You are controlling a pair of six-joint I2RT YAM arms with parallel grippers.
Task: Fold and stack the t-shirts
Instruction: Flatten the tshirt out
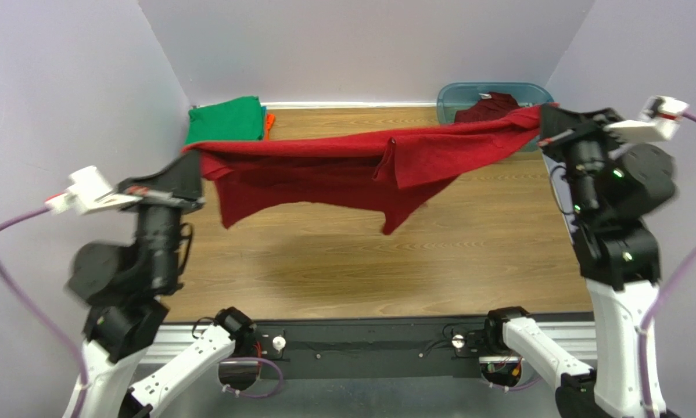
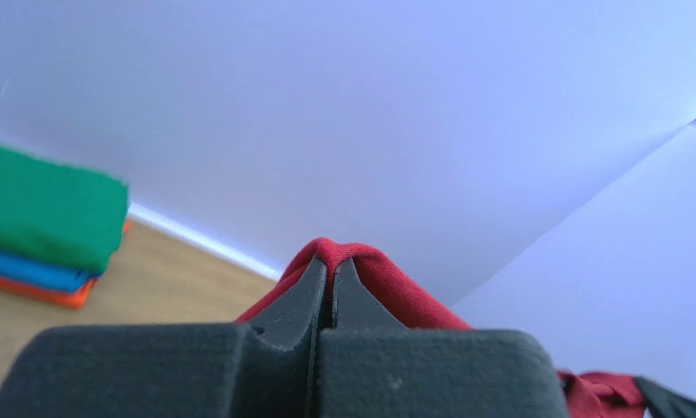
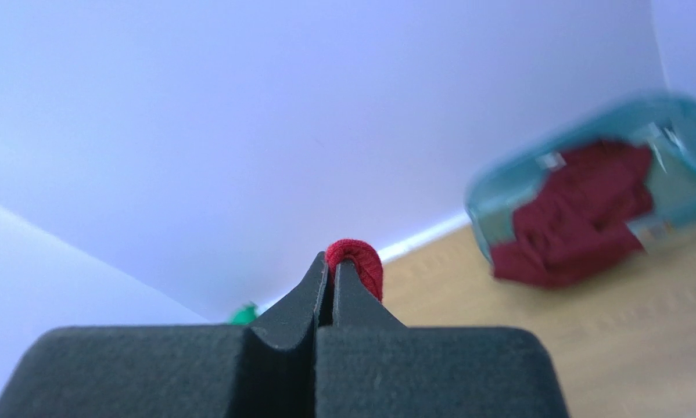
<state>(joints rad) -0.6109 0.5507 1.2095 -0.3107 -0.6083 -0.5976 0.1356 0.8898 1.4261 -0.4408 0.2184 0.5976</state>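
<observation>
A dark red t-shirt (image 1: 343, 170) hangs stretched in the air between both grippers, above the wooden table. My left gripper (image 1: 194, 157) is shut on its left end; the wrist view shows red cloth (image 2: 386, 279) pinched at the fingertips. My right gripper (image 1: 545, 122) is shut on its right end, with a red fold (image 3: 360, 261) over the fingertips. A folded stack, green t-shirt (image 1: 227, 120) on top, blue (image 2: 28, 268) and orange (image 2: 37, 292) beneath, lies at the back left. A second dark red t-shirt (image 1: 491, 106) lies crumpled in the tub.
A translucent teal plastic tub (image 1: 454, 97) stands at the back right corner; it also shows in the right wrist view (image 3: 674, 187). Pale walls enclose the table on three sides. The wooden table top (image 1: 369, 270) lies below the hanging shirt.
</observation>
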